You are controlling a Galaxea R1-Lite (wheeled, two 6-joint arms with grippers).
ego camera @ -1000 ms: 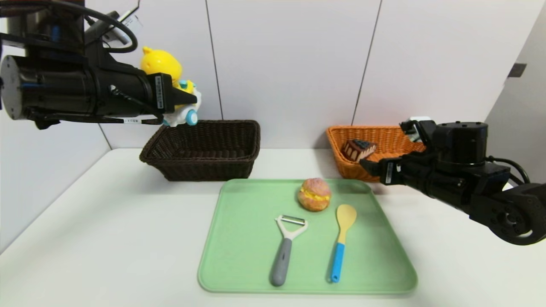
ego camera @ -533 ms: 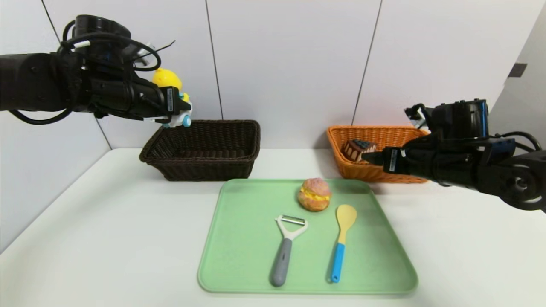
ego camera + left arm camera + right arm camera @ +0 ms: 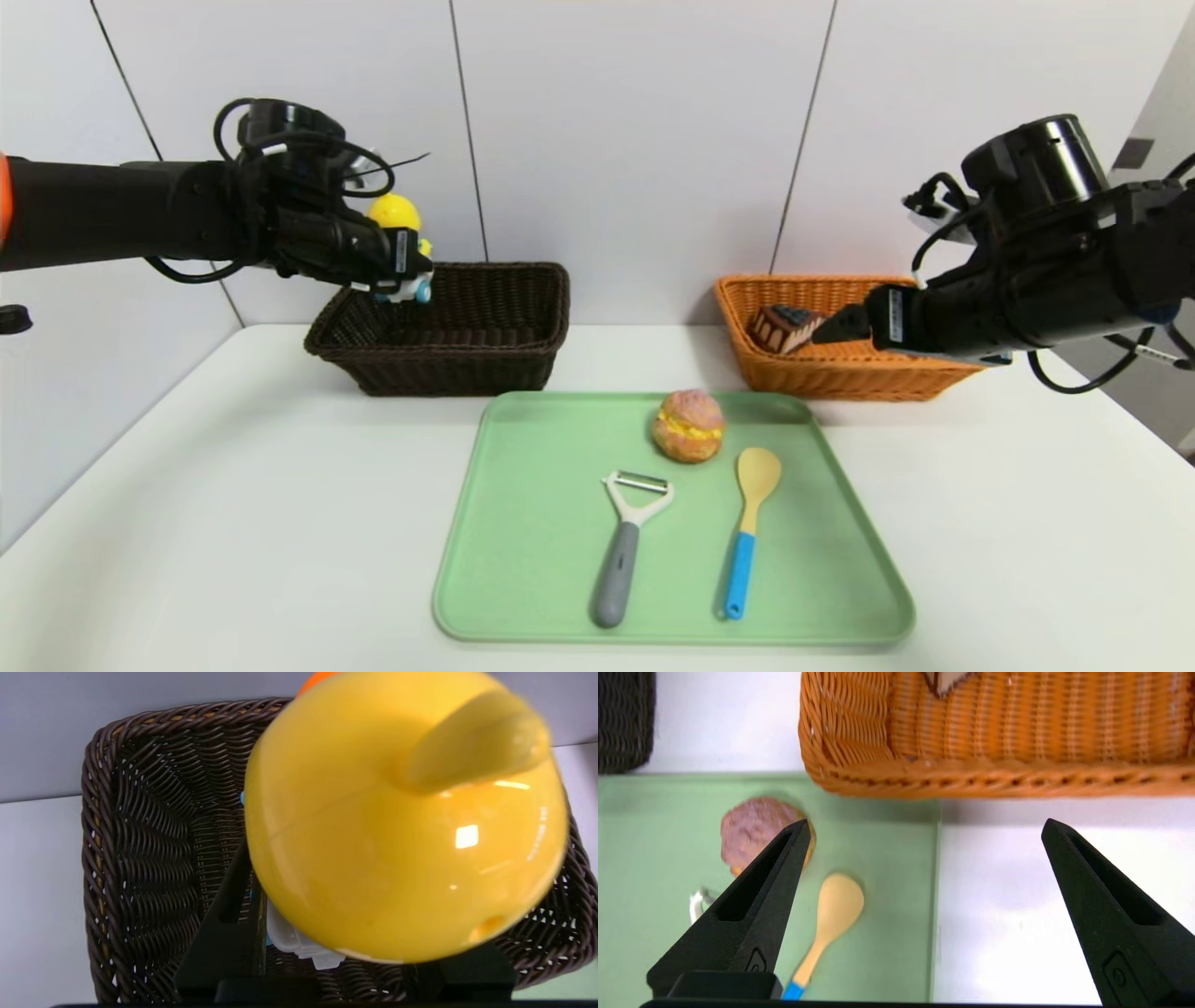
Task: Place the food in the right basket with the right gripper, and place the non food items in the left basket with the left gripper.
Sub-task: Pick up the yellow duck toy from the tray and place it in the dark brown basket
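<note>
Yellow duck (image 3: pixel 396 213) on blue wheels, held up over the near left corner of the dark basket (image 3: pixel 523 347). Chocolate cake (image 3: pixel 784 327) with blueberries, lying inside the orange basket (image 3: pixel 822 381). Round golden puff (image 3: pixel 688 426) with yellow cream, sitting in front of the orange basket. Grey and white peeler (image 3: pixel 624 541), flat. Blue and yellow spoon (image 3: pixel 747 527), flat beside it, bowl toward the puff.

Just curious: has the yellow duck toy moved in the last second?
Yes. The left claw carried the duck toy down, toward the dark basket.
</note>
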